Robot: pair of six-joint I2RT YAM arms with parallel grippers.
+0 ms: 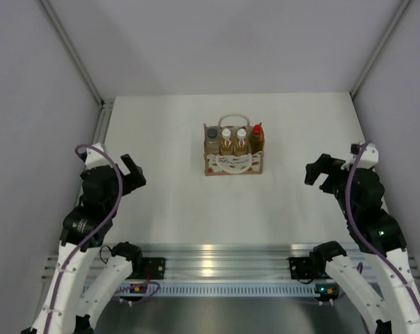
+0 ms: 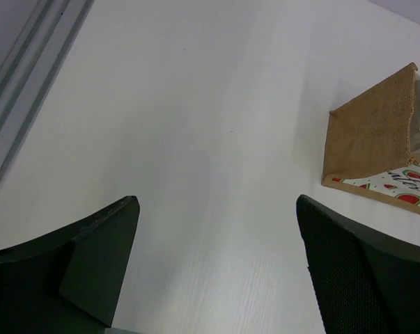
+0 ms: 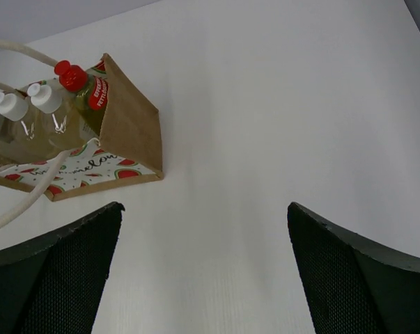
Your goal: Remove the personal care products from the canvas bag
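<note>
The tan canvas bag (image 1: pixel 232 163) stands upright mid-table with white looped handles and a watermelon print on its front. Inside, in a row, stand a pale bottle with a dark cap (image 1: pixel 212 138), two amber bottles with white caps (image 1: pixel 226 140) (image 1: pixel 242 140) and a yellow bottle with a red top (image 1: pixel 256 136). My left gripper (image 1: pixel 135 172) is open and empty, well to the left of the bag (image 2: pixel 377 136). My right gripper (image 1: pixel 320 172) is open and empty, well to the right of the bag (image 3: pixel 129 125). The right wrist view shows the red-topped bottle (image 3: pixel 84 94) and two white caps.
The white table (image 1: pixel 168 202) is enclosed by grey walls at left, right and back. A metal rail (image 1: pixel 216 261) runs along the near edge, where the arm bases are bolted. A second rail (image 2: pixel 25 76) runs along the table's left side.
</note>
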